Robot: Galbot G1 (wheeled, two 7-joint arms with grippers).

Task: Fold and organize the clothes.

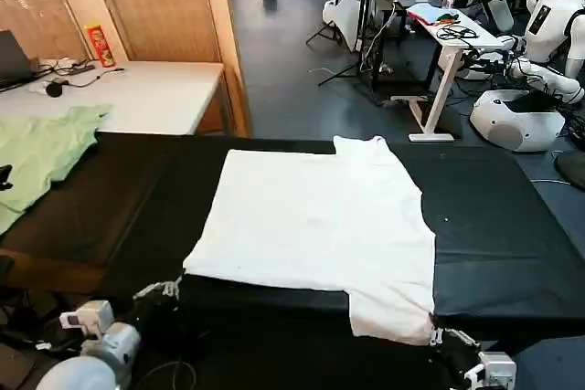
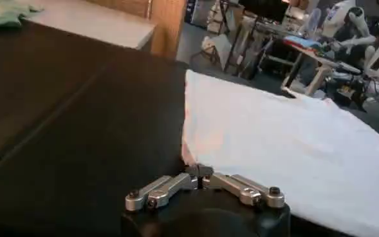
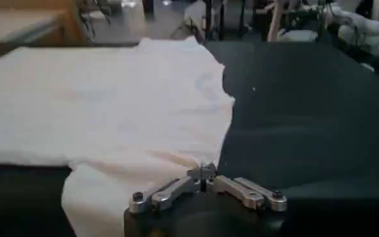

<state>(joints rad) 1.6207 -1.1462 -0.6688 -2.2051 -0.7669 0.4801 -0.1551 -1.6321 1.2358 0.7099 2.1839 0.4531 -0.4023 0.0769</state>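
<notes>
both grippers, left [image 1: 163, 290] and right [image 1: 450, 336], are pinching the white t-shirt's [image 1: 320, 221] near corners, jaws closed, on the black worktop [image 1: 494, 226].

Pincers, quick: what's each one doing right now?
Left pincer: shut on the white T-shirt, near corner.
Right pincer: shut on the T-shirt's near edge.

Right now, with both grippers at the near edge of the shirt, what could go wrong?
1. The left gripper and right gripper each look pinched shut on a small bit of the white T-shirt; a thin hold may slip on the lift.
2. The shirt's near right part hangs over the black table edge, so uneven pulling could drag it off.
3. The light green garment lies left, possibly in the sweep.
</notes>
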